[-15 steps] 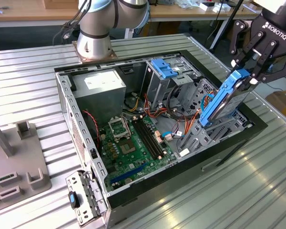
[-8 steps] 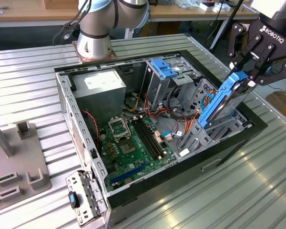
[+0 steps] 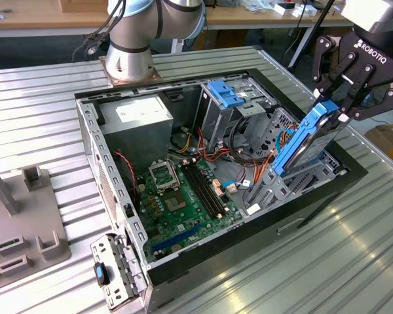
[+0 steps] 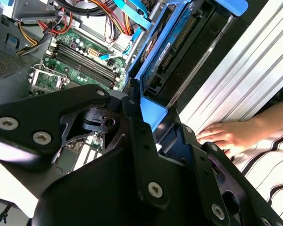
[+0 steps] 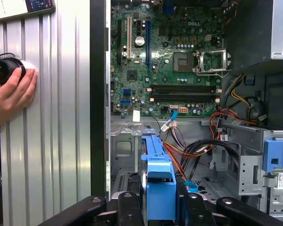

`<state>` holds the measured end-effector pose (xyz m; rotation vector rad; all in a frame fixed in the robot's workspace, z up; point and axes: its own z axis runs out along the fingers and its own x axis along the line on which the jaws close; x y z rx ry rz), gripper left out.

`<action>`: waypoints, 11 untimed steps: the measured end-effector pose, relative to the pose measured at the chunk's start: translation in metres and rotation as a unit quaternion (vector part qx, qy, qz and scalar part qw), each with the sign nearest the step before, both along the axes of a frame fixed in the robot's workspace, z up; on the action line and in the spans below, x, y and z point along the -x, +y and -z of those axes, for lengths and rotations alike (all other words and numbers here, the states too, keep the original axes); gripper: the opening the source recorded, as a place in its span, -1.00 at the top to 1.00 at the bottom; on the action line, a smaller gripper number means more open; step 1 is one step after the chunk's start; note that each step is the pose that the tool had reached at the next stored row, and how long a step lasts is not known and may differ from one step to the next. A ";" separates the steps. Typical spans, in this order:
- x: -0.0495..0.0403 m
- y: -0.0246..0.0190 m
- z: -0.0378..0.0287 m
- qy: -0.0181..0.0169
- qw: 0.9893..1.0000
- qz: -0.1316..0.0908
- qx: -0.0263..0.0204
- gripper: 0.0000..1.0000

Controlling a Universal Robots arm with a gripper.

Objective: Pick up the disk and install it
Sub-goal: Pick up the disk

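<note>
Well off toward the exterior view's left of the claw (image 3: pixel 336 108), the motherboard (image 3: pixel 183 190) is being shown flat on the floor of the open computer case (image 3: pixel 92 137), with the light-blue latch plate (image 3: pixel 226 95) raised behind it. Nearer, just below the claw, the drive cage (image 3: pixel 278 186) is being presented along the case's wall, with red and orange cables (image 3: pixel 239 147) lying close beside it.

Between the claw's fingers the disk (image 3: pixel 302 140) is being gripped by its upper end. The fingers are closed on its blue frame, and it is being held tilted, its lower end reaching down to the cage's mouth. Whether that end is already being guided by the cage's slots cannot be told.

As a judgement, the step is being done well only if the blue rails are being lined up squarely with the cage's guides, the push is being directed along the disk's length and not across it, and the loose cables are being left clear of the opening.

Beyond the case's wall, beside the claw, a person's hand (image 4: pixel 226 136) is being rested on the ribbed tabletop (image 3: pixel 360 242), so room on that side is being limited.
</note>
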<state>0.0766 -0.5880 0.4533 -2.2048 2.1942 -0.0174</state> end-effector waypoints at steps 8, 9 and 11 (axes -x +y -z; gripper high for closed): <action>-0.0003 -0.0001 0.0126 0.000 1.000 0.000 0.000 0.26; -0.0003 -0.0001 0.0140 0.000 1.000 0.000 0.000 0.26; -0.0003 -0.0001 0.0140 0.000 1.000 0.000 0.000 0.26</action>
